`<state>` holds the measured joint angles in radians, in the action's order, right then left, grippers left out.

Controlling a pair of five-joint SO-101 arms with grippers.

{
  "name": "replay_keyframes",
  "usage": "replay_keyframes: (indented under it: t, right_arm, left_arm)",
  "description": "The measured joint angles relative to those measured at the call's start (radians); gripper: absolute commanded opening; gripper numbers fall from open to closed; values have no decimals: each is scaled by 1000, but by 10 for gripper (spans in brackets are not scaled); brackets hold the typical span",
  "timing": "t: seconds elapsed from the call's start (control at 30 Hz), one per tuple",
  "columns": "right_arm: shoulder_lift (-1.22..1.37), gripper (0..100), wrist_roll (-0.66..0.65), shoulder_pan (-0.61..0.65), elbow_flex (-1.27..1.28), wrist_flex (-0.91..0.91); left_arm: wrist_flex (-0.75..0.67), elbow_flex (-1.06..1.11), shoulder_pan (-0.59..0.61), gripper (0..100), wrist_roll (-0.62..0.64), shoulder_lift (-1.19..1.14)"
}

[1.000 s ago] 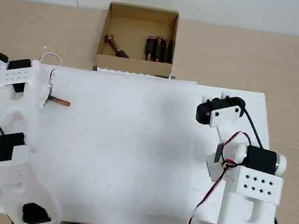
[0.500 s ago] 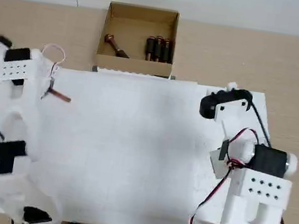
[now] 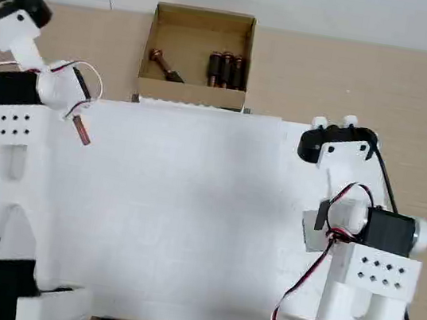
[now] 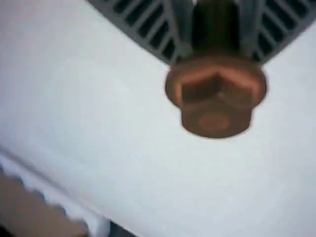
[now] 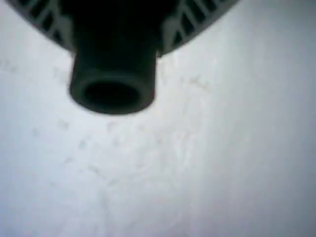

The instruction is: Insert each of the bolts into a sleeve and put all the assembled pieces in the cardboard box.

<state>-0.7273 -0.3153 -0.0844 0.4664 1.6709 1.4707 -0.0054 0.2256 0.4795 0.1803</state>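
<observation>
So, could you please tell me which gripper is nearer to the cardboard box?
Left. The left gripper, holding a bolt, hangs over the white mat near the left corner of the box; the right gripper sits farther away, by the mat's right edge.

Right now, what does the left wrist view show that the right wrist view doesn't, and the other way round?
The left wrist view has a copper bolt, hex head outward, clamped in the left claw, and a strip of tan table at one corner. The right wrist view has a black sleeve, its hollow end open to the camera, gripped by the right claw. Both views share the white foam mat beneath the claws.
</observation>
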Motion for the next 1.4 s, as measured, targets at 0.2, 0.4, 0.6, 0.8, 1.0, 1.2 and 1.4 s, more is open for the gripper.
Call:
replay_keyframes:
  t: [0.2,0.4,0.6,0.8,1.0,1.2,1.4]
  right_arm:
    - [-166,4,74,-2,0,-18]
    - [-328,4,64,2,158,-129]
    - [-397,4,63,0,258,-189]
    - [-529,4,63,2,428,-313]
    - [-726,3,63,21,600,-451]
    - [-899,3,100,123,756,-563]
    - [-1039,3,120,227,910,-651]
  left_arm:
    - [63,14,-51,7,-64,92]
    - [-18,173,-68,7,-52,150]
    - [-95,311,-68,7,-17,186]
    - [-253,480,-97,7,-68,334]
    - [-486,743,-114,7,-106,598]
    - [-644,996,-114,7,-132,821]
    - [-747,1181,-114,7,-147,1007]
